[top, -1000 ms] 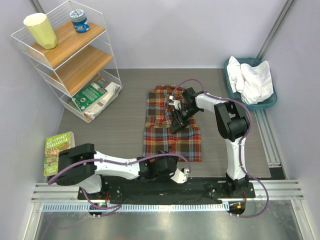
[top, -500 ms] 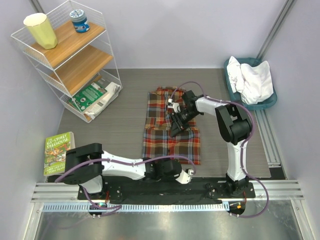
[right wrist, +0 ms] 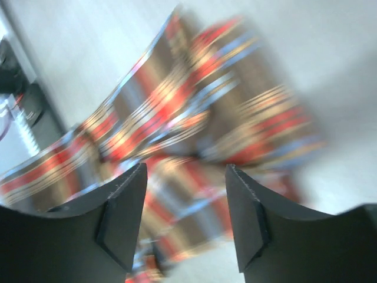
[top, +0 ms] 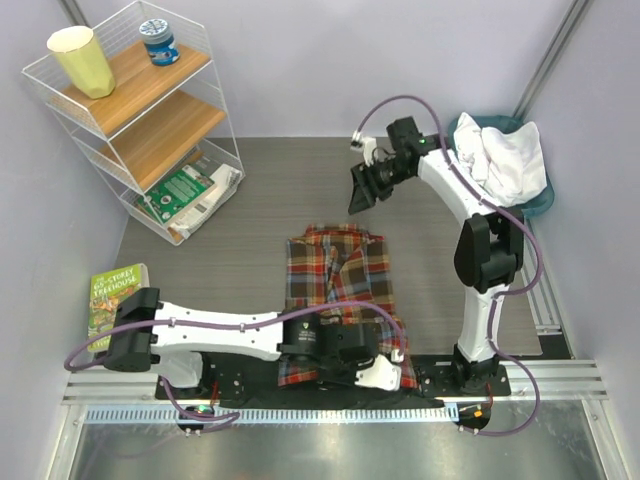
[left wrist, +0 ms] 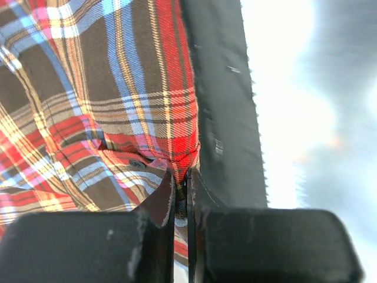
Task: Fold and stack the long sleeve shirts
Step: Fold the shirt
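At the near edge of the worktop (top: pixel 250 220), the L claw (left wrist: pixel 182 184) is pressed together on a fold of the plaid shirt (top: pixel 335 285). In the wrist cam both fingers meet w/ only a thin bit of red-brown cloth btw. them, and a small button shows just beside the tips. Right next to this pinch runs a black strip (left wrist: pixel 227 106), touching the cloth edge. From above, the L arm lies low and stretched across from its base, w/ the wrist over the near end of the shirt.

R claw (right wrist: pixel 185 171) is spread, nothing btw. its fingers. It hangs high over the far part of the worktop, well apart from the shirt and turned toward it. Its cam shows the plaid below, blurred.

Plaid shirt lies approx. in the middle, long side running near-far. Its far end is rumpled and its near end reaches over the black strip at the arm bases. White shirt (top: pixel 510 160) is heaped in the teal basket (top: pixel 530 208) at the far R corner, partly hanging over the rim. Far L corner: wire shelf (top: pixel 160 125) w/ yellow cup (top: pixel 82 60) and blue jar (top: pixel 158 42) on the top board. Green book (top: pixel 117 300) lies flat at the L edge, near the L arm base.
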Robot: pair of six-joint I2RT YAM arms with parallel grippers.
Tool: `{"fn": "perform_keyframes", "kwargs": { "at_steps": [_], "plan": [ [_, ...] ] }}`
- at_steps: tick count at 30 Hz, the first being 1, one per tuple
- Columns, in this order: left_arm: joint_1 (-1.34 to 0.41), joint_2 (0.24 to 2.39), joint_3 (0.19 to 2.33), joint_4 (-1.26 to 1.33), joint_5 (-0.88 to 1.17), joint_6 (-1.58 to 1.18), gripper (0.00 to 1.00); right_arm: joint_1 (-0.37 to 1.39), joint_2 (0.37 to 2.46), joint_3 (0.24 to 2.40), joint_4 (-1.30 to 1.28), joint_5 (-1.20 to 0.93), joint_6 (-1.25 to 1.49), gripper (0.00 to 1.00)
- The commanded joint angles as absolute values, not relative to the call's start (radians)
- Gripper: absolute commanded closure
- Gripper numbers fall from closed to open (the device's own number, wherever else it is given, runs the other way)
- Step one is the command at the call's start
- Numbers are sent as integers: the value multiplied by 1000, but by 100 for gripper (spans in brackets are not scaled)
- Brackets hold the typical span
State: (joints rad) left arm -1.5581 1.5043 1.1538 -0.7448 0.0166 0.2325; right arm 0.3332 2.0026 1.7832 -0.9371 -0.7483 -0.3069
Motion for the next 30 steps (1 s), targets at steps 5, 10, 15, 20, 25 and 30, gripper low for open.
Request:
{"fn": "perform_keyframes", "kwargs": {
  "at_steps": [5,10,15,20,25,30],
  "plan": [
    [-1341,1502,1310,-957,322,227,100,328,2218,1951,-965,-709,-385,51],
    [-1131,1563,1397,-1017,460,351,100,360,2282,1888,-922,-732,-422,61],
    [-983,1655,1526,-1068,457,512,100,368,2293,1819,-910,-738,-449,71],
    [-829,1813,1673,-1083,419,676,100,368,2275,1781,-907,-732,-474,74],
    [-730,1922,1752,-1051,407,782,100,368,2266,1773,-910,-732,-488,75],
    [-673,1963,1755,-951,384,854,100,368,2275,1787,-928,-739,-512,75]
  ]
}}
